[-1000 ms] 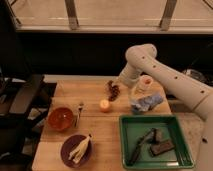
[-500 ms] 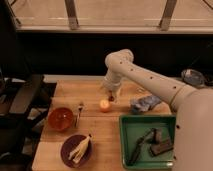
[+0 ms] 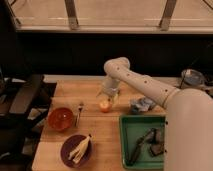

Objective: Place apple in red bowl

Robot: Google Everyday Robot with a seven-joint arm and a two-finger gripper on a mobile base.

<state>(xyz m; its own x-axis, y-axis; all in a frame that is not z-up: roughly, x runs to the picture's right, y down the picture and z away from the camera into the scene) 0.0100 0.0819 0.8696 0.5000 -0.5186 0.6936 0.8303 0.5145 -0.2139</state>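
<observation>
Table (image 3: pixel 100 135) is wood, w/ robot arm (image 3: pixel 145 85) reaching across from 3 o'clock. Green tray (image 3: pixel 122 140) sits at 4 o'clock of table centre, purple plate (image 3: pixel 67 154) w/ banana peel (image 3: pixel 80 148) at 7. Red bowl (image 3: pixel 60 119) is at 8 o'clock of centre. Gripper (image 3: pixel 109 96) hangs just above apple (image 3: pixel 104 105), approx its 12 o'clock; it's part open. Apple rests on table near centre, well apart from bowl.

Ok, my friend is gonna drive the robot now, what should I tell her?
Gripper: hovering right at the apple, just above it.
Apple: sitting on the wooden table, not lifted.
Red bowl: on the other side of the fork from the apple, no apple inside.
Done: gripper is at the apple.
Left: grab it, carry it to the bowl, let go.
</observation>
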